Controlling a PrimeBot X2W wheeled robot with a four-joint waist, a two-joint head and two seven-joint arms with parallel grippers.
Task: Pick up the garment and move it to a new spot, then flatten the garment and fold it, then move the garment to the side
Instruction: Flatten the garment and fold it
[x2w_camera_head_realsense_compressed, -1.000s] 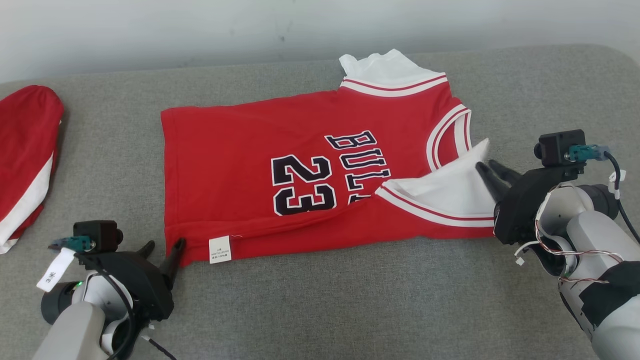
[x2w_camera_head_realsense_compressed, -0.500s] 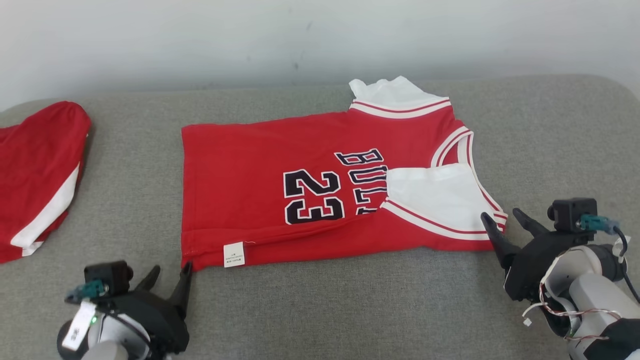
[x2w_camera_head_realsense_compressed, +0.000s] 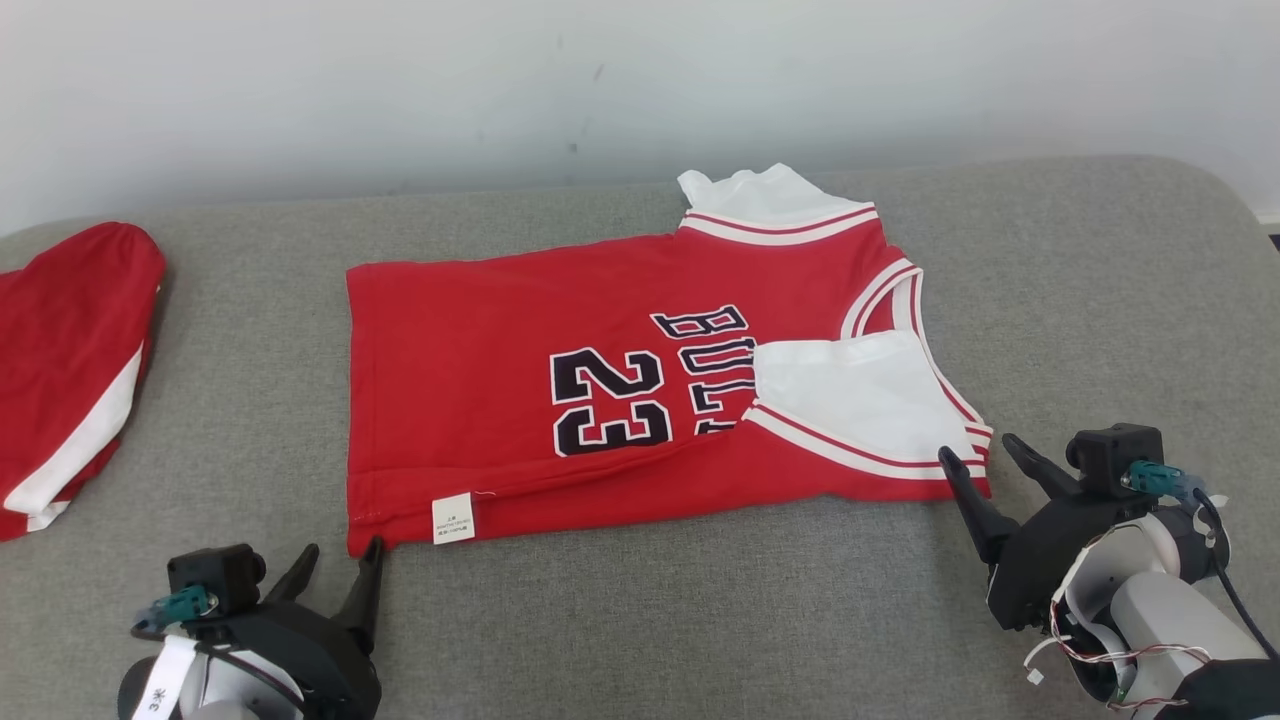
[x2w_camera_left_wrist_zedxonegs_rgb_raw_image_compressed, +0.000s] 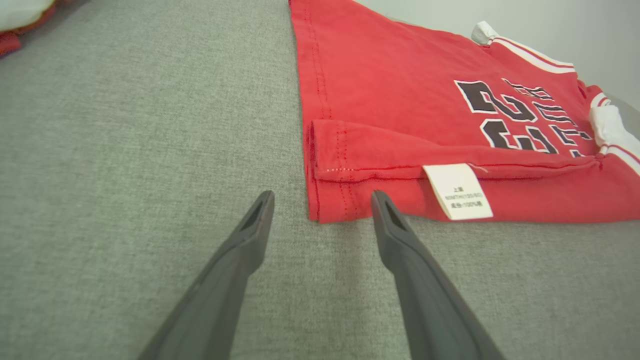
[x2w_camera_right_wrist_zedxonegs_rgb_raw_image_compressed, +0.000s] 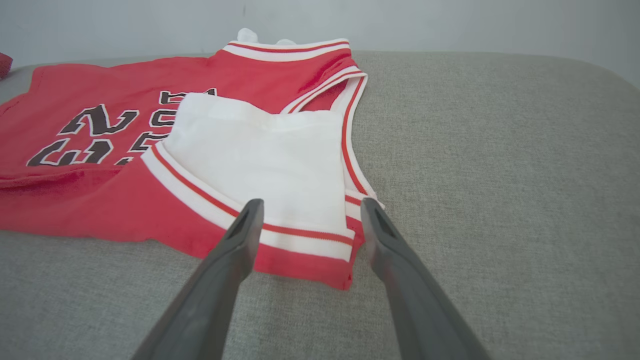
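Note:
The garment (x2w_camera_head_realsense_compressed: 560, 330), a red sleeveless jersey with white trim and a black "23", lies flat on the grey cushion, its near edge folded over towards the middle and a white inner panel (x2w_camera_head_realsense_compressed: 850, 395) showing at the right. My left gripper (x2w_camera_head_realsense_compressed: 338, 558) stands open just short of the hem corner (x2w_camera_left_wrist_zedxonegs_rgb_raw_image_compressed: 330, 200), holding nothing. At the shoulder corner (x2w_camera_right_wrist_zedxonegs_rgb_raw_image_compressed: 320, 260), my right gripper (x2w_camera_head_realsense_compressed: 983, 455) is open too, its fingers either side of the corner and apart from the cloth. A white care label (x2w_camera_left_wrist_zedxonegs_rgb_raw_image_compressed: 457, 191) sticks out of the folded edge.
A second red and white garment (x2w_camera_head_realsense_compressed: 70, 350) lies at the cushion's far left. A pale wall (x2w_camera_head_realsense_compressed: 600, 80) runs behind the cushion. Bare grey cushion (x2w_camera_head_realsense_compressed: 1100, 280) stretches right of the jersey and along the front edge.
The right gripper let go of the white shoulder flap, which dropped flat onto the jersey, and drew back open to the near corner. The left gripper stayed open by the hem corner. The camera shifted.

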